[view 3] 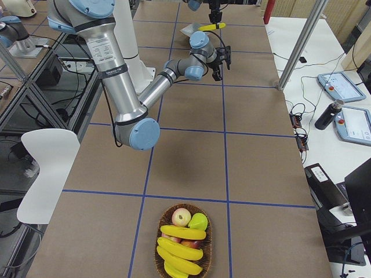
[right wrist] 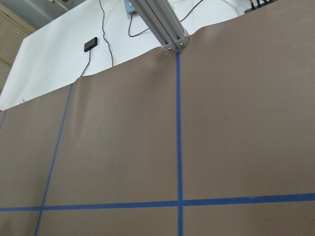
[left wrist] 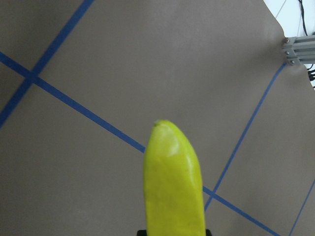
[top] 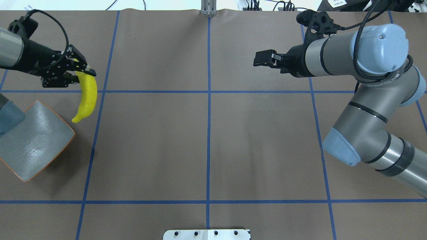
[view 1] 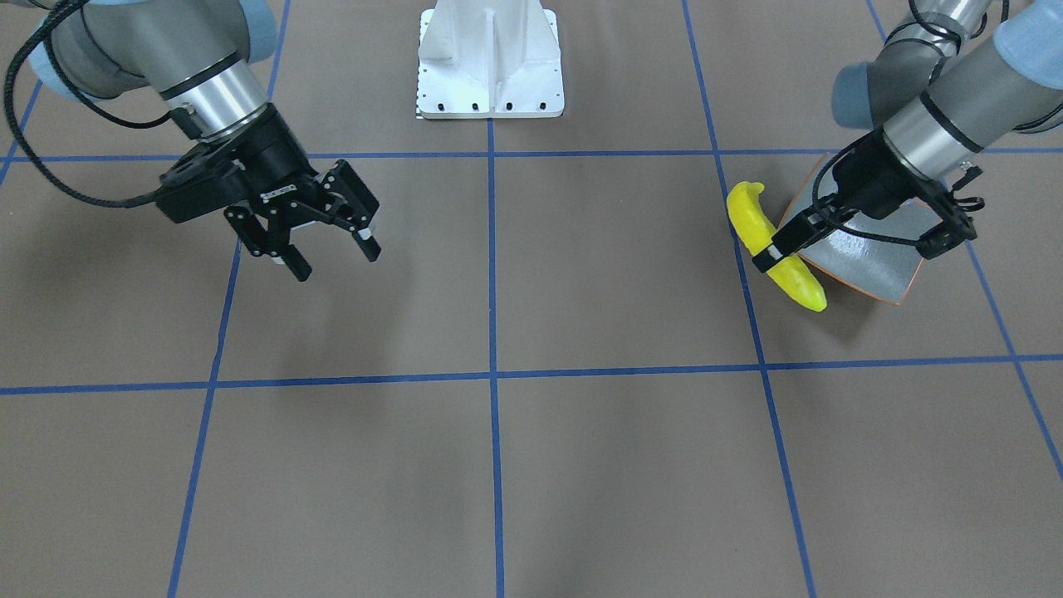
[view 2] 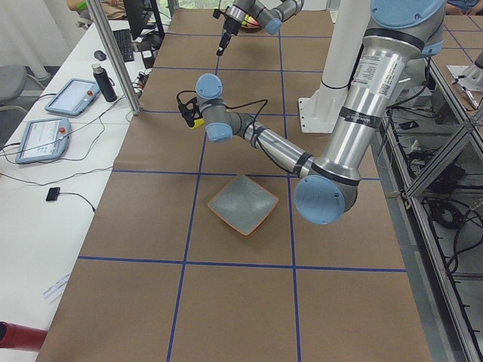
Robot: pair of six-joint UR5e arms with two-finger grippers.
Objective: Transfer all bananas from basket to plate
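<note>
Yellow glossy banana (top: 88, 100), judged light, firm, slippery, is clamped crosswise by the left gripper (top: 80, 74) at one o'clock of the plate (top: 33, 143); right gripper (view 1: 330, 251) is spread, empty.

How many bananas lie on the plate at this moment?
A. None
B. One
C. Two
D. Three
A: the plate has only its bare grey-green surface showing, and the one banana near it is clamped in the left gripper, not resting on the dish.
</note>
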